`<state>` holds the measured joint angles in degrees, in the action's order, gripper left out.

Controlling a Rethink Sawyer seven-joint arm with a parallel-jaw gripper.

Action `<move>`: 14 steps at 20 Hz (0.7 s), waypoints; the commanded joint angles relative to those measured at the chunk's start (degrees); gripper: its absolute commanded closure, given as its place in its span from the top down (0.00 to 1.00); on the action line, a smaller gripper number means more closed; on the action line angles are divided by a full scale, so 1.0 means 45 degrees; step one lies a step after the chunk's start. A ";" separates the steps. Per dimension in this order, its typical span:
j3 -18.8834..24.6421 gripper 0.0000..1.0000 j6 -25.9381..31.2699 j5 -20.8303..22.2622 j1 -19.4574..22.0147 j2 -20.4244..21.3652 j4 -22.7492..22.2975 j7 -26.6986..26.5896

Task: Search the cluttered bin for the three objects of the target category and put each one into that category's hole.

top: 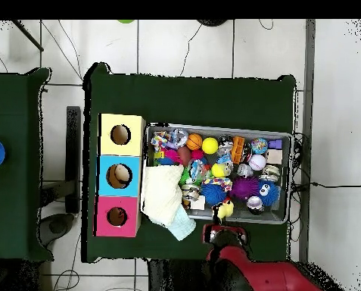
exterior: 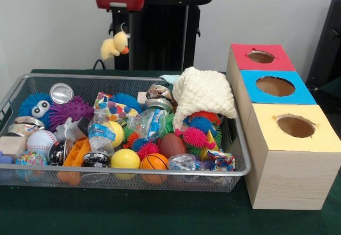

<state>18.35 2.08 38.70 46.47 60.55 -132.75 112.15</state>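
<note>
The wire mesh bin (exterior: pixel 133 177) is full of toys; it also shows in the overhead view (top: pixel 283 136). Small round balls lie near its front: an orange basketball (exterior: pixel 154 162), a yellow ball (exterior: pixel 125 159) and a white baseball (exterior: pixel 41 140). I see no tiger-striped ball. The red-topped box's hole (exterior: pixel 260 57) is the farthest in the row, and is at the lower left in the overhead view (top: pixel 116 217). My gripper (exterior: pixel 124 32) hangs above the bin's far rim, shut on a yellow plush duck (exterior: pixel 114 46) that dangles in the air.
A cream knitted cloth (exterior: pixel 202 94) drapes over the bin's right end beside the boxes. The blue-topped hole (exterior: pixel 275 86) and the yellow-topped hole (exterior: pixel 295 126) sit nearer the camera. Spiky pom balls (exterior: pixel 195 137), a plastic bottle (exterior: pixel 100 131) and tins fill the bin.
</note>
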 commanded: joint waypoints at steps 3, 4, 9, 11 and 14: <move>0.1918 0.00 0.1087 -0.2187 -0.0967 0.2132 -0.1984 0.1155; 0.1893 0.00 0.1077 -0.2309 -0.1111 0.2217 -0.2038 0.1179; 0.1375 0.00 0.1085 -0.3049 -0.2497 0.2415 -0.2256 0.1582; 0.0764 0.00 0.0964 -0.3151 -0.3358 0.2341 -0.2166 0.1865; -0.0174 0.00 0.0788 -0.3317 -0.4685 0.2200 -0.1967 0.2242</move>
<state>20.03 2.07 27.06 30.62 70.01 -140.59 112.15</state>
